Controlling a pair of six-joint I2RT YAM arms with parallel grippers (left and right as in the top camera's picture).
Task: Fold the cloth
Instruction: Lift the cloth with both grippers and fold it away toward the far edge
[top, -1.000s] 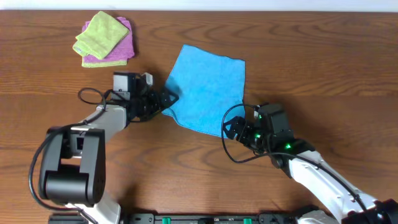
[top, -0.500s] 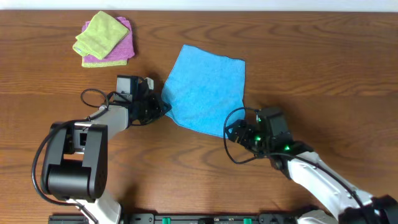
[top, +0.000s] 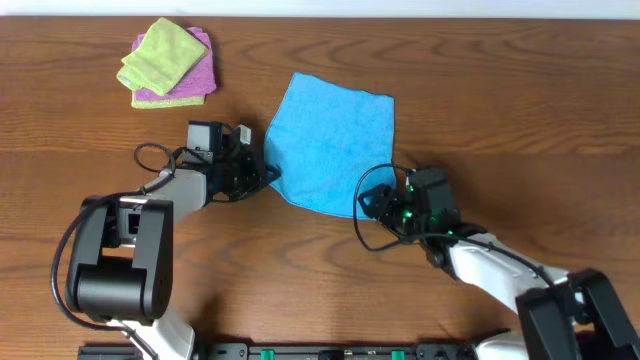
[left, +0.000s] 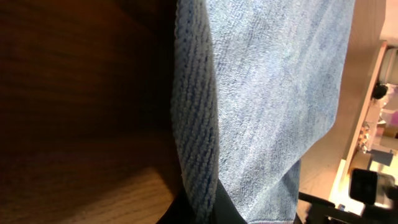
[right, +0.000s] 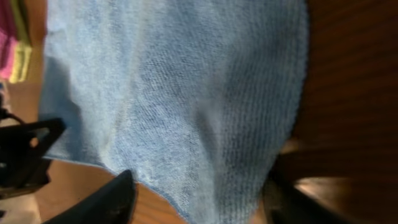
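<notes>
Sky-blue nubby cloth (top: 335, 140), ribbed hem tight between left fingers (left: 227, 211), right fingers (right: 115, 196) wide apart astride corner.

This seems a robotics lab bench: on the wooden table (top: 560, 120) stand the left arm (top: 115, 255) and right arm (top: 500, 272), black cable (top: 148, 152) exposed.

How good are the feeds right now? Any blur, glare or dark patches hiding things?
Overhead: sharp, evenly lit, the cloth clear. Left wrist: very close on the cloth's edge, the table beside it in deep shadow, bright washed-out strip at far right. Right wrist: soft and blurred, weave smeared, table at right dark.
</notes>
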